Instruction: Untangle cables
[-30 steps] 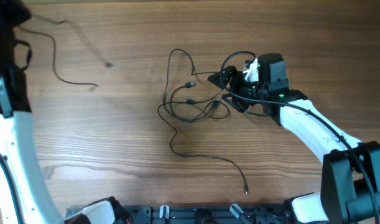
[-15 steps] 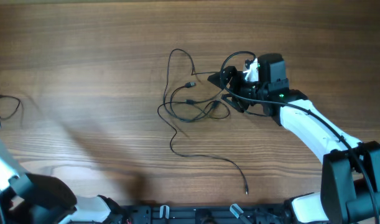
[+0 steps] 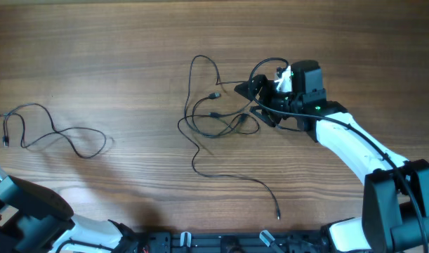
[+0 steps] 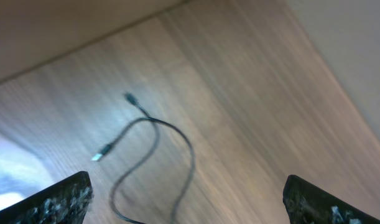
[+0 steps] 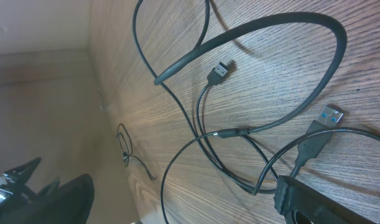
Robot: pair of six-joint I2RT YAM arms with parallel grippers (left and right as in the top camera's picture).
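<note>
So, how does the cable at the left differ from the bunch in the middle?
The left cable is one loose strand lying alone; the middle bunch is several strands crossing one another. The middle bunch lies beside the open right gripper; the left cable does not. Both are thin and black.

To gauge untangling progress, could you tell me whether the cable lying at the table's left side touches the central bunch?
No, the left cable lies apart, with bare table between it and the central bunch.

The right arm [image 3: 354, 149] is clad in white shells, jointed in black; the right gripper [image 3: 257, 103] is finished black.
</note>
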